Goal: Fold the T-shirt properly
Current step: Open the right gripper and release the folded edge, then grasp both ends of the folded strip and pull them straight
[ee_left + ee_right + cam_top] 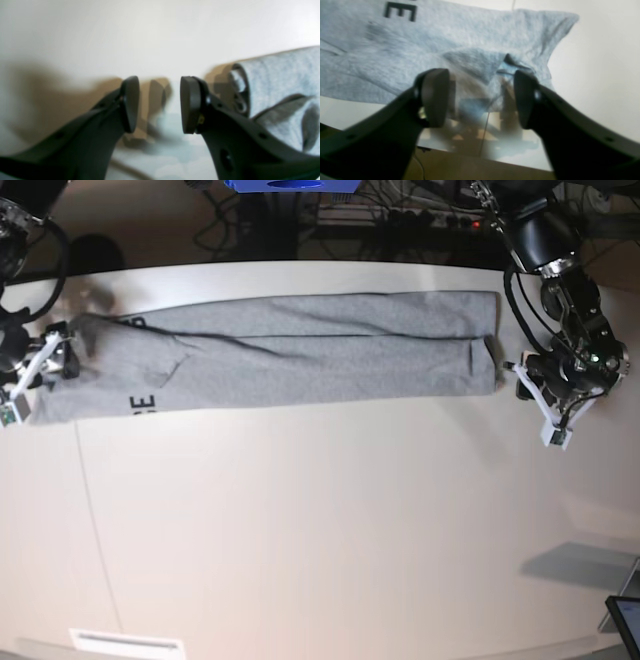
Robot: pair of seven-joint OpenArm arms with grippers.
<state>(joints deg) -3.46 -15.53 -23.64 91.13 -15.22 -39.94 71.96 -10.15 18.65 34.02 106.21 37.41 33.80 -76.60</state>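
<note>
T-shirt (290, 350) lies across the far side of the table (320, 510) as one long narrow band, sides folded in, so crosswise folds are left; my left gripper (160, 105) and right gripper (481, 97) both hang open, holding nothing.

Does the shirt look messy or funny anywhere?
Mostly it's tidy: the T-shirt lies as a long, flat strip on the table. The odd bit is the end by the right gripper, where the cloth bunches into a crumpled flap instead of lying flat.
</note>
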